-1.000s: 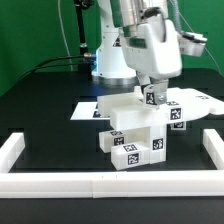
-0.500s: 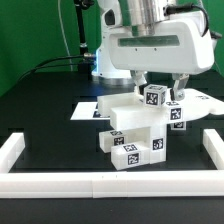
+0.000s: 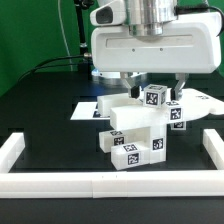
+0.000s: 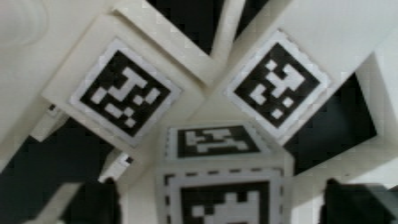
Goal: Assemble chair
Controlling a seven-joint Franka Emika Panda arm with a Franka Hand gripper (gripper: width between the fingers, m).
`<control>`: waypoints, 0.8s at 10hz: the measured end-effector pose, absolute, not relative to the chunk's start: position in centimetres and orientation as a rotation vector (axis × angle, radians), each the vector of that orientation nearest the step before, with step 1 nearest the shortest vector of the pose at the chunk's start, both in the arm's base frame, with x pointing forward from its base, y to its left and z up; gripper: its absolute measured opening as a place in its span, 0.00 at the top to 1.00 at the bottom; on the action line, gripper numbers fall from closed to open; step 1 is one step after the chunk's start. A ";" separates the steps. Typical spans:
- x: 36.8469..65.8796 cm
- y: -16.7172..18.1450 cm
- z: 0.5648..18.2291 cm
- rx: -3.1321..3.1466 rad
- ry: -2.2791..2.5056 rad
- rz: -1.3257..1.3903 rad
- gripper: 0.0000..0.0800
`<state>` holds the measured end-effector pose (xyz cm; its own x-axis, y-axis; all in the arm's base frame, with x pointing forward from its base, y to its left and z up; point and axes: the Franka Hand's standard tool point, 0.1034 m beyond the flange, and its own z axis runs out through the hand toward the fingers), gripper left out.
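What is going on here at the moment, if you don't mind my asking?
A robot arm is putting a white chair together. Its hand hangs low over the stacked chair parts in the middle of the black table. Its fingers stand apart on either side of the topmost tagged piece. They do not touch that piece yet. The wrist view shows the piece between the open fingers, with a gap on each side.

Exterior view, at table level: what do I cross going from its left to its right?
Left rail → chair parts → right rail.
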<state>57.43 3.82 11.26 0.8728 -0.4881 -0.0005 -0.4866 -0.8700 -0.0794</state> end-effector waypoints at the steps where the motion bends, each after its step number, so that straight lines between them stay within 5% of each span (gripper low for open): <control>1: 57.4 3.8 11.2 -2.952 0.819 -0.028 0.50; 2: 57.4 3.9 11.2 -2.915 0.936 -0.022 0.64; 8: 57.6 3.5 11.3 -2.595 1.596 -0.002 0.64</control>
<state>57.59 3.50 11.27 0.4525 -0.8904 -0.0488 -0.8903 -0.4480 -0.0818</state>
